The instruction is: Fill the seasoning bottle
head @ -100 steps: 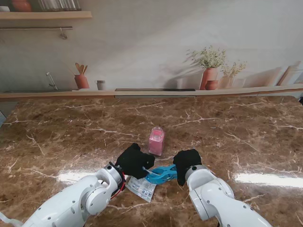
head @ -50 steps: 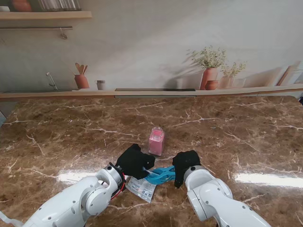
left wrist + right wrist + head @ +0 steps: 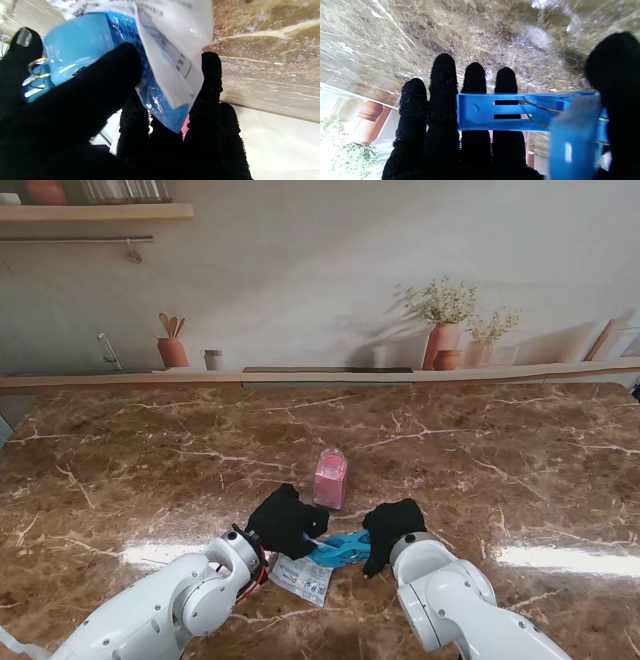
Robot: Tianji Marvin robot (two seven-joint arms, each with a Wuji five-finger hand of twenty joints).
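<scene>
We count one seasoning bottle [image 3: 330,478] with pink contents standing on the one marble tabletop [image 3: 480,470]. There is one blue clip [image 3: 342,549] and one refill bag [image 3: 300,578], clear with a white printed label. We see two robot hands in black gloves: the left robot hand [image 3: 285,521] and the right robot hand [image 3: 393,522]. In the right wrist view we count four fingers [image 3: 443,82] side by side and one thumb beside the clip.

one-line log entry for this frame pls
left hand: shut on bag | right hand: opening at clip | clip: on bag | bottle: upright, untouched
</scene>
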